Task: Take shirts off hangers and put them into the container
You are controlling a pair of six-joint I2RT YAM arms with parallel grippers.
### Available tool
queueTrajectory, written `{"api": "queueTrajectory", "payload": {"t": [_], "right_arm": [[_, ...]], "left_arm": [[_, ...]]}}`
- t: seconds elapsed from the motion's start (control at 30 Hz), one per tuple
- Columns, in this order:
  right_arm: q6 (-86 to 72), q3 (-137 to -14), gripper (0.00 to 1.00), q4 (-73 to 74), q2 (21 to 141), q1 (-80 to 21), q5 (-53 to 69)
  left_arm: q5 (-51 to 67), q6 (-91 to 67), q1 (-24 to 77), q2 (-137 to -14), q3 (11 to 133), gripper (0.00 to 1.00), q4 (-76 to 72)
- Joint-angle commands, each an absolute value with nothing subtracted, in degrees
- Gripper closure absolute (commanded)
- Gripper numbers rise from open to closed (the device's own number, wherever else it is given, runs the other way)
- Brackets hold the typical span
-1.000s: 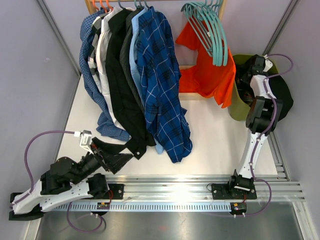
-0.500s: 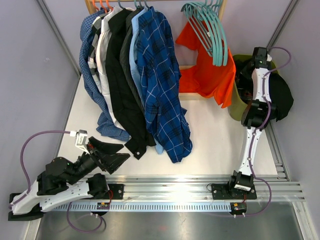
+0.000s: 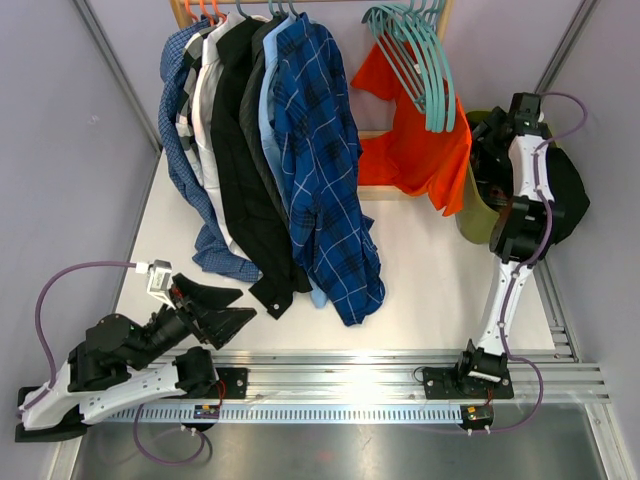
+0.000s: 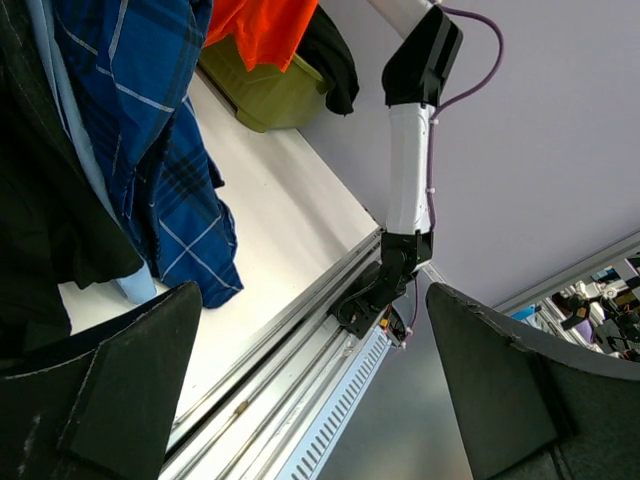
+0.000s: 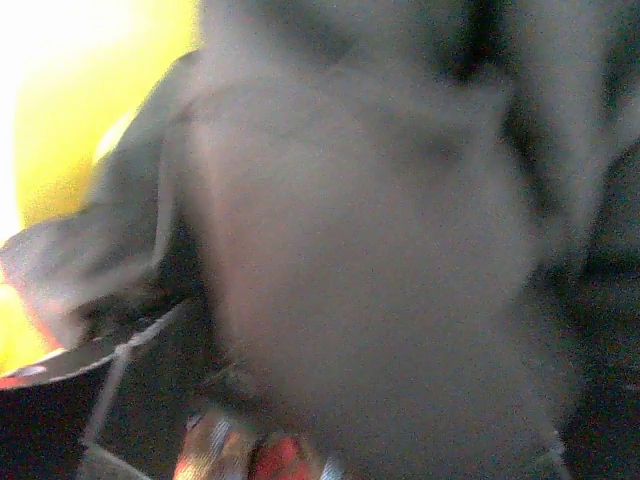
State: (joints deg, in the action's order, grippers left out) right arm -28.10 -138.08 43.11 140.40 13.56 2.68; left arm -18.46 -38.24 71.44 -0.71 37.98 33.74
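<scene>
Over the container [image 3: 477, 215], my right gripper [image 3: 520, 108] has reached out toward the far rim. Jaws: opening, view blurred. A dark shirt [image 3: 568, 195] drapes the container, likely delivered. My left gripper [image 4: 310, 400] is wide open, well apart from the container.

**Camera Placement**

The top view looks down from above and behind the arms, far from the container [image 3: 478, 215]. The left wrist view, high over the bench [image 4: 290, 205], also faces it from afar. The right wrist view, blurred, is close by it.

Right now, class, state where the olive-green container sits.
In the top view, the container sits at the far right of the table, beside the hanging orange garment, with a black shirt draped over it.
</scene>
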Motion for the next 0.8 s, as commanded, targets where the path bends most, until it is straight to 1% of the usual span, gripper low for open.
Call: {"api": "queueTrajectory", "payload": {"t": [0.0, 0.03, 0.1, 0.13, 0.17, 0.2, 0.23, 0.27, 0.33, 0.37, 0.43, 0.47, 0.5, 0.53, 0.57, 0.67, 0.7, 0.77], "right_arm": [[-25.84, -135.53, 0.0, 42.9, 127.55, 12.3, 0.81], [-25.49, -135.09, 0.0, 41.93, 125.62, 12.3, 0.27], [-24.96, -133.78, 0.01, 39.22, 119.2, 12.22, -5.16], [-24.61, -131.33, 0.0, 37.81, 116.66, 12.22, -8.32], [-24.35, -129.39, 0.01, 36.14, 110.98, 12.22, -10.0], [-24.26, -127.2, 0.0, 32.73, 107.96, 12.04, -12.19], [-23.82, -121.96, 0.0, 30.35, 104.54, 11.34, -16.39], [-22.77, -119.03, 0.0, 28.06, 97.63, 10.9, -18.09], [-21.02, -110.71, 0.01, 21.38, 90.65, 8.37, -22.22], [-18.92, -108.31, 0.01, 19.62, 84.35, 7.22, -25.72], [-17.41, -102.95, 0.01, 16.18, 78.69, 5.02, -26.02], [-16.53, -101.62, 0.0, 15.74, 74.14, 2.92, -24.28], [-16.52, -100.64, 0.01, 15.91, 72.09, 2.03, -22.08], [-16.44, -99.07, 0.0, 16.08, 70.24, 1.33, -14.58], [-16.0, -98.53, 0.0, 16.69, 67.53, -1.81, -10.5], [-11.17, -98.96, 0.01, 20.47, 66.27, -10.08, -2.13], [-10.47, -99.23, 0.01, 22.39, 66.44, -15.76, -0.63], [-9.67, -99.67, 0.01, 23.64, 67.41, -20.46, 3.06]], "left_arm": [[-18.02, -36.21, 71.46, 5.8, 40.69, 0.01, 32.08], [-18.1, -36.21, 71.46, 5.71, 40.78, 0.01, 32.17], [-18.19, -35.77, 71.46, 5.45, 41.13, 0.01, 32.43], [-18.28, -35.51, 71.46, 5.36, 41.13, 0.01, 32.69], [-18.37, -35.42, 71.46, 5.27, 41.31, 0.01, 32.7], [-18.37, -35.25, 71.46, 5.36, 41.57, 0.01, 32.78], [-18.46, -35.07, 71.46, 5.27, 41.75, 0.01, 32.78], [-18.54, -34.89, 71.46, 5.27, 41.84, 0.01, 32.87], [-18.46, -34.63, 71.46, 5.1, 42.27, 0.01, 33.05], [-18.28, -34.45, 71.46, 5.1, 42.28, 0.01, 32.96], [-18.02, -34.28, 71.46, 5.1, 42.36, 0.01, 32.61], [-17.84, -34.1, 71.46, 5.01, 42.28, 0.01, 32.35], [-17.41, -33.93, 71.46, 4.92, 42.19, 0.01, 32.26], [-17.32, -33.84, 71.46, 4.83, 42.19, 0.01, 31.65], [-16.79, -33.66, 71.46, 4.66, 41.84, 0.01, 31.38], [-16.26, -33.4, 71.46, 4.05, 41.66, 0.01, 30.59], [-15.82, -33.4, 71.46, 3.61, 41.66, 0.01, 30.41], [-15.21, -33.57, 71.46, 3.17, 41.57, 0.01, 30.15]]}}
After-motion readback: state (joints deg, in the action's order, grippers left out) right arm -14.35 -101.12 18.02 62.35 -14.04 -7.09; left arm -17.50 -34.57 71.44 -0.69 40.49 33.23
